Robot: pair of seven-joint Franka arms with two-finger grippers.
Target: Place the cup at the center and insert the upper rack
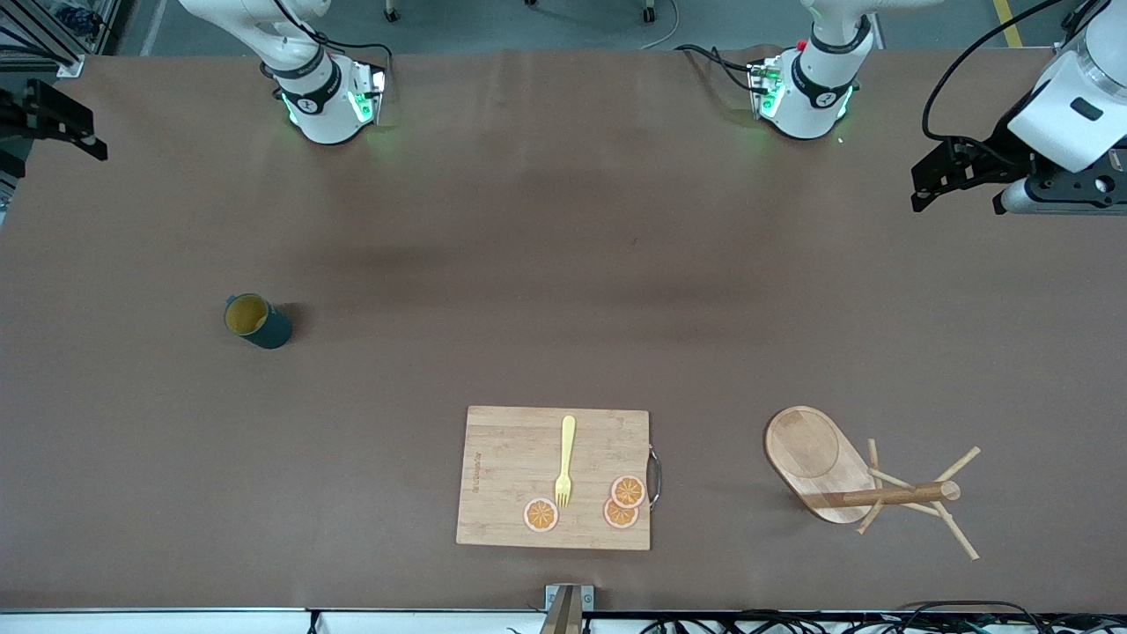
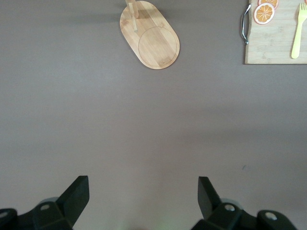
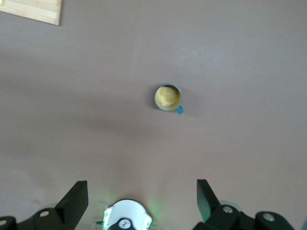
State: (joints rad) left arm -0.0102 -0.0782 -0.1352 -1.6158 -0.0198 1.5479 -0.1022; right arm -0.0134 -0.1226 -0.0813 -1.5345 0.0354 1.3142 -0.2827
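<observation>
The dark teal cup with a yellow inside stands upright on the brown table toward the right arm's end; it also shows in the right wrist view. The wooden mug tree stands on its oval base toward the left arm's end, near the front camera; its base shows in the left wrist view. My left gripper is open and empty, high over the left arm's end of the table. My right gripper is open and empty, high over the right arm's end.
A rectangular wooden cutting board lies near the front camera, between cup and mug tree, with a yellow fork and three orange slices on it. It shows in the left wrist view. The arm bases stand along the table edge farthest from the front camera.
</observation>
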